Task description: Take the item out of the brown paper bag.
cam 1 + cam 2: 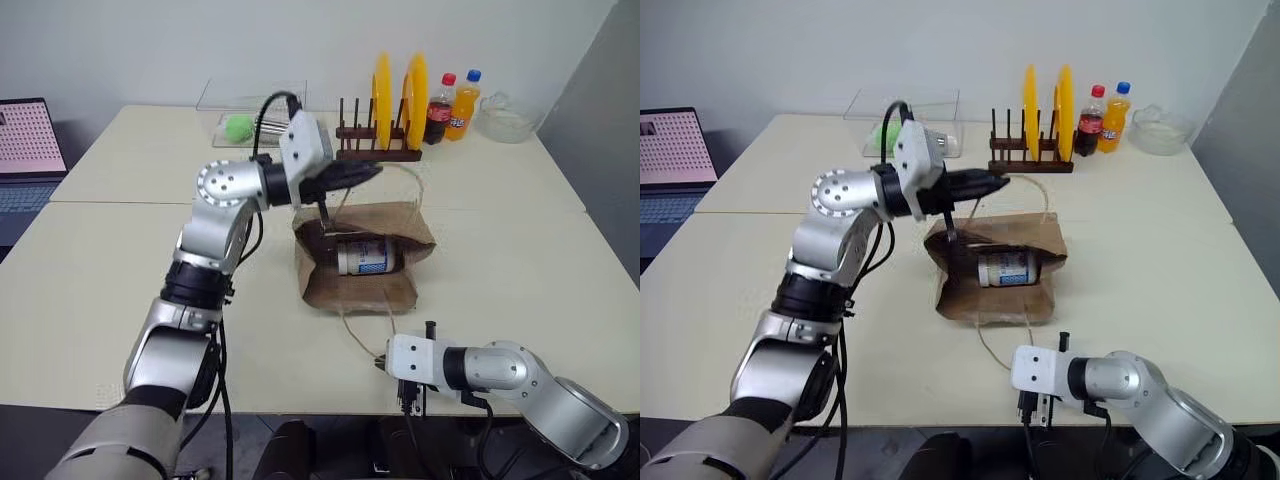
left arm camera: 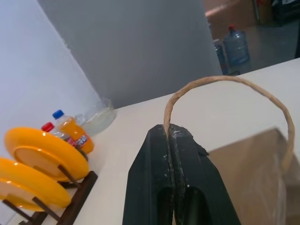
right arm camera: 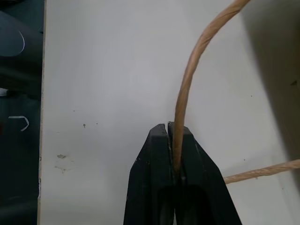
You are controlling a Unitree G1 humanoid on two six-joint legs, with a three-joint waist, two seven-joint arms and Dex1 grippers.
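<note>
Small clear plastic bottle [image 1: 364, 256] lies on its side inside brown kraft paper bag [image 1: 400, 226], long axis parallel to worktop's [image 1: 520, 240] near edge. Left gripper [image 2: 169, 131] clenched on one tan handle loop [image 2: 225, 82], right gripper [image 3: 168, 127] clenched on the other handle loop [image 3: 190, 75].

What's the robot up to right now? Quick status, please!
Left gripper jaws shut on upper handle; right gripper on near handle. Bottle inside paper bag. Nothing in the way.
</note>
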